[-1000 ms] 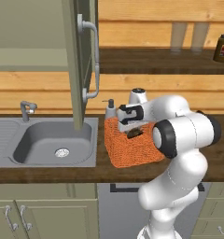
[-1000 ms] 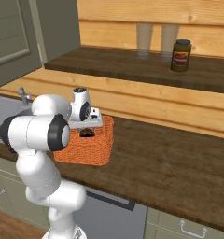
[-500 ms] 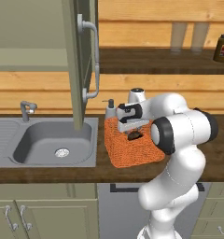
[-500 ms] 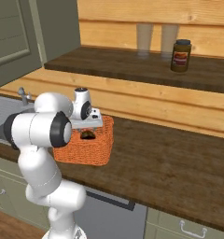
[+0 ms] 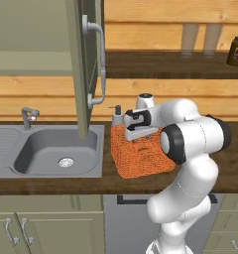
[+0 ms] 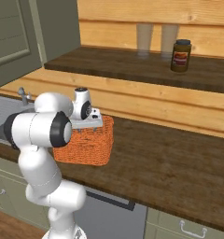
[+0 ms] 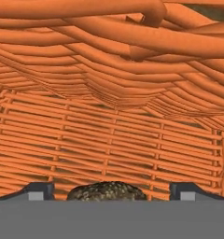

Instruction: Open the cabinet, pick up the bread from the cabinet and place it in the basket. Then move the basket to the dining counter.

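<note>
Left base view – basket: the square orange woven-mesh basket [image 5: 141, 158] stands on the dark wood worktop [image 5: 235, 161], just right of the grey sink [image 5: 61, 156].
Left base view – hidden: the white arm's hand dips into the basket from above, so the two-finger gripper [image 5: 140, 140] has its tips below the rim and cannot be read here; the arm's elbow covers the basket's right side.
Left base view – cabinet: the sage-green panelled cabinet door [image 5: 84, 64] stands open, edge-on, its long silver bar handle [image 5: 99, 62] just left of the basket.
Right base view – room: the worktop lies bare to the right of the basket [image 6: 88, 145]; a brown jar [image 6: 180, 55] stands well apart on the upper wood shelf [image 6: 109, 63].
Right base view – hidden: the arm's shoulder covers the basket's left side.
Hand view – bread: the small dark brown speckled lump of bread [image 7: 107, 191] lies between the two dark finger tips [image 7: 39, 191], cut off by the bottom edge, with mesh wall behind.
Hand view – fingers: set wide apart, with gaps on both sides of the bread, gripping nothing.
</note>
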